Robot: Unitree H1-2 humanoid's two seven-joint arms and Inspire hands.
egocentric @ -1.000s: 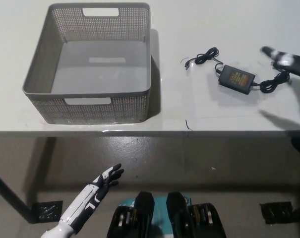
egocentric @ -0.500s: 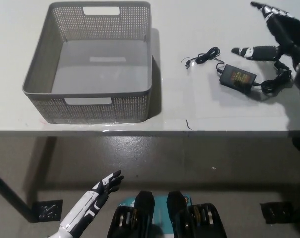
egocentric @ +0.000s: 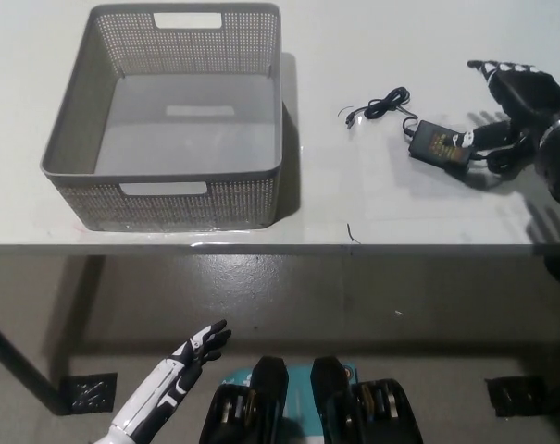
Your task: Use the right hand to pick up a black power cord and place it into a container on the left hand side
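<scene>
Cord first: the black power cord with its flat rectangular adapter brick (egocentric: 439,144) lies on the white bench (egocentric: 372,203), toward my right side, well apart from the container. From the brick's left end a thin black lead runs up and left into a small loose coil (egocentric: 383,104) that ends in a bare tip near the middle of the bench; off the brick's right end the thicker cable bunches into a tangle (egocentric: 504,157) that sits under my fingers. My black right robot hand (egocentric: 518,104) comes in from the right edge and hangs just over that right end of the cord, fingers spread apart and held out straight, with one finger (egocentric: 483,136) reaching toward the brick's right end. Whether any fingertip is actually touching the cable I cannot tell; nothing is lifted and I have hold of nothing. The grey perforated plastic basket with cut-out handles (egocentric: 85,102) stands on the left part of the bench, upright, its near wall close to the front edge. My white left robot hand (egocentric: 194,350) rests low at the lower left, below the front edge of the bench and above the grey floor (egocentric: 400,305), fingers loosely apart and holding nothing.
</scene>
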